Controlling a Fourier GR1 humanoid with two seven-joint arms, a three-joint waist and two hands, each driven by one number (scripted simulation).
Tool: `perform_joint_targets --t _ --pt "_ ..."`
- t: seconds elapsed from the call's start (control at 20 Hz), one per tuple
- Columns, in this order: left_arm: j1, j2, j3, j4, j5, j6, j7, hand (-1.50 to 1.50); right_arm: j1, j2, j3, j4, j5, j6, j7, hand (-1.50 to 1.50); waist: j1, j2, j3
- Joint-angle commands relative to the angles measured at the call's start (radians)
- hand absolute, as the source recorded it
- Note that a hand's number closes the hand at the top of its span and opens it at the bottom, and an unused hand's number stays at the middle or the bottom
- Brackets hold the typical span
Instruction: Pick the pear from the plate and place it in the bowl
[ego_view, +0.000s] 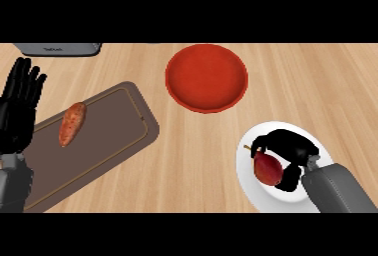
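A red pear (267, 168) lies on the white plate (251, 187) at the lower right. My right hand (292, 146) is over the plate with its fingers curled round the pear's top and right side, and its thumb (289, 179) below. The red bowl (206, 77) stands at the upper middle, apart from the plate, with nothing inside it. My left hand (18, 107) rests open at the left edge, fingers pointing up.
A brown cutting board (111, 145) lies at the left with an orange sweet potato (71, 123) on it. A grey appliance (57, 48) sits at the top left corner. Bare wooden counter (317, 85) lies between the plate and the bowl.
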Motion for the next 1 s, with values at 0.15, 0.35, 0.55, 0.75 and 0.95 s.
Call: perform_joint_targets --t 0.15,0.35,0.55,0.75,0.95 --pt "-0.006 -0.02 0.011 0.061 -0.02 -0.004 -0.052 0.0 0.058 -0.052 -0.082 0.003 0.035 -0.073 -0.02 1.5 -0.009 0.005 0.004" --pt "0.018 0.002 0.033 0.007 0.004 -0.007 -0.019 0.0 0.086 -0.182 -0.344 0.125 0.043 -0.218 0.151 1.5 -0.031 0.005 0.006" --pt "-0.014 0.017 0.044 0.047 0.02 -0.031 -0.021 0.0 0.102 -0.26 -0.477 0.161 0.031 -0.313 0.186 1.5 -0.026 0.008 0.004" --pt "-0.015 0.011 0.026 -0.008 0.004 -0.012 0.031 0.0 0.141 -0.318 -0.545 0.184 0.029 -0.406 0.134 1.5 -0.011 0.004 0.004" --pt "-0.016 -0.008 0.026 0.032 -0.016 0.0 -0.014 0.0 0.14 -0.303 -0.573 -0.013 0.006 -0.371 0.242 1.5 -0.016 0.002 0.003"
